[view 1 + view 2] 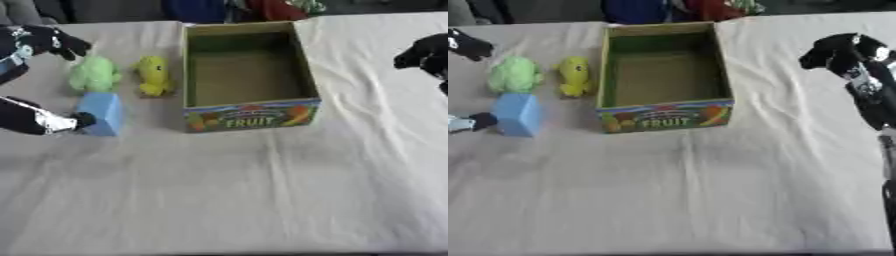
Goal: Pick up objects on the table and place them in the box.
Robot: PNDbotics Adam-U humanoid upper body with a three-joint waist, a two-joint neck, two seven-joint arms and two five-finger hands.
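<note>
Left hand (52,42) is open wide above and left of the soft light-green plush toy (94,75) and blue foam block (102,113) (box still empty); I'd be centring on one before closing.

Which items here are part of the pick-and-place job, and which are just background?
Job items: green soft toy; yellow toy; blue block; open FRUIT box, nothing visible inside; left hand above and left of the toys; right hand raised on the box's other side.

Background: white tablecloth; coloured shapes beyond the far edge.
</note>
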